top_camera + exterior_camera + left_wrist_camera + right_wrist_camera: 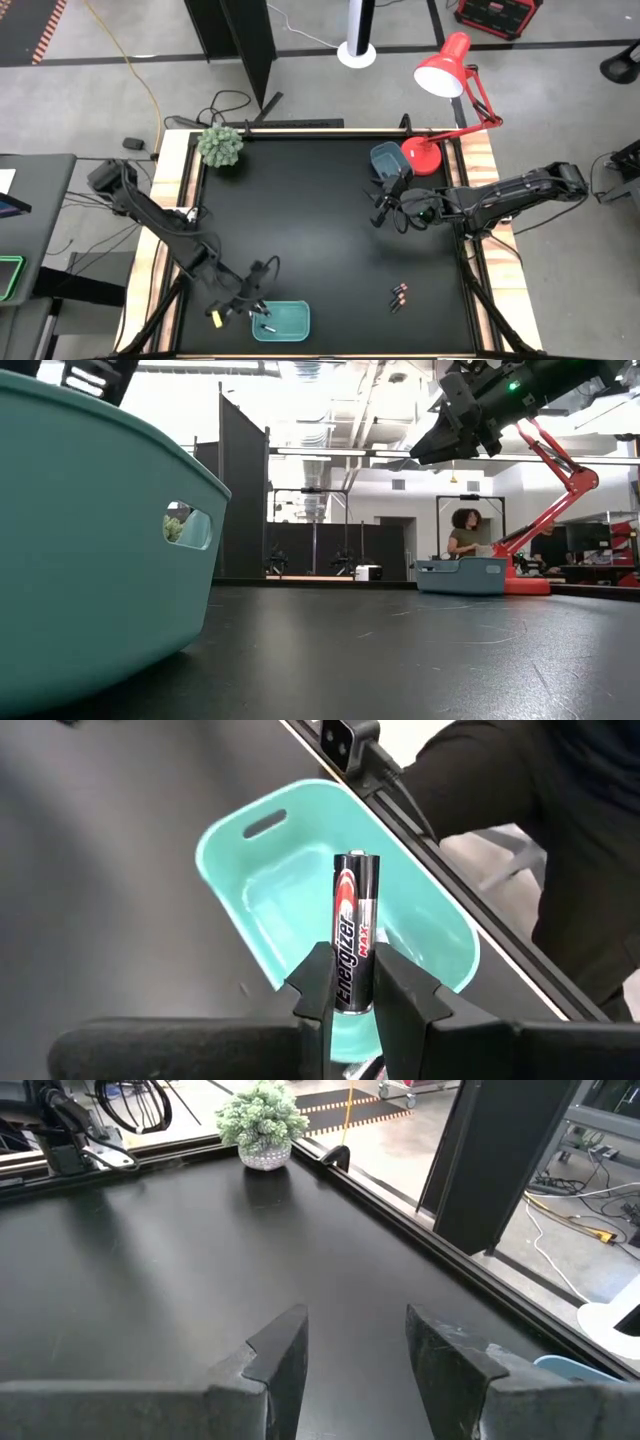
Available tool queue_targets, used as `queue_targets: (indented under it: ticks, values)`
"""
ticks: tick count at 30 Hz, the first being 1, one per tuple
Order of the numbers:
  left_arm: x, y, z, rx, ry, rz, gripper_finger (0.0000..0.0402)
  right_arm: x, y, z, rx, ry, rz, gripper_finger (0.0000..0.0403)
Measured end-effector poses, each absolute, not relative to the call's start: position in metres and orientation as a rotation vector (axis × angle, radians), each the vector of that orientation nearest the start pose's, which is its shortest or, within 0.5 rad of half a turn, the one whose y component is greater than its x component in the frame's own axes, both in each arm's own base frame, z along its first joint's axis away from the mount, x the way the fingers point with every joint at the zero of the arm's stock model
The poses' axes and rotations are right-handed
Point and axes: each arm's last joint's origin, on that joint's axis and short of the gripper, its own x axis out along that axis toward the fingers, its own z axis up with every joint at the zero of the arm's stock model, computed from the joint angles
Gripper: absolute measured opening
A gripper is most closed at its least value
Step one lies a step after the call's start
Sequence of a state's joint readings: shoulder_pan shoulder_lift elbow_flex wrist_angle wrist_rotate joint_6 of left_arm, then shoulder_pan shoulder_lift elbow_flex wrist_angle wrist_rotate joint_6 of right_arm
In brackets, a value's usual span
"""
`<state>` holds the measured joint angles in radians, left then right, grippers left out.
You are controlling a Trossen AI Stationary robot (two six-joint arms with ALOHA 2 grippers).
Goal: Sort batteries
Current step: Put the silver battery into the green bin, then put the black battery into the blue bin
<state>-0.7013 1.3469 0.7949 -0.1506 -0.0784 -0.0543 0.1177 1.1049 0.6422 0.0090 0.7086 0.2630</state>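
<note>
My left gripper [256, 308] is at the table's near left, over the teal tray [283, 321], shut on a dark battery with red bands [356, 932]. The tray fills the left of the low view [90, 550] and lies below the battery in the left wrist view [300, 890]. Another battery [266, 327] lies inside the tray. Two or three dark batteries with reddish bands [398, 295] lie on the mat at the near right. My right gripper [384, 212] is open and empty, raised near the blue tray [386, 159] at the far right; it also shows in the low view [450, 435]. My left gripper pinches the battery's lower part [352, 992] between its two fingertips [312, 988]. The battery sticks out past the fingertips along the line of the fingers, lifted clear over the teal tray.
A small potted plant [220, 146] stands at the far left corner. A red desk lamp [440, 110] stands at the far right corner beside the blue tray. A person [465, 532] sits in the room beyond the table. The mat's middle [320, 220] is bare.
</note>
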Motion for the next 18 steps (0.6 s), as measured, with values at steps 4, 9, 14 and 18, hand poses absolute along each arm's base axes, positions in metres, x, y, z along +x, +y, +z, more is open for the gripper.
queue_targets:
  ticks: [4,9,14,18]
  values:
    - [0.218,-0.181,0.208,0.203,0.721,-0.562,0.0057,0.229,0.010,0.244,0.063,0.342,-0.620,0.0182]
    - [0.221,-0.185,0.199,0.177,0.749,-0.565,0.0080,0.228,0.017,0.244,0.051,0.345,-0.590,0.0182]
    - [0.222,-0.185,0.203,0.159,0.731,-0.566,0.0102,0.227,0.025,0.244,0.044,0.346,-0.554,0.0182]
    - [0.222,-0.185,0.203,0.157,0.726,-0.564,0.0123,0.226,0.036,0.244,0.037,0.350,-0.495,0.0182]
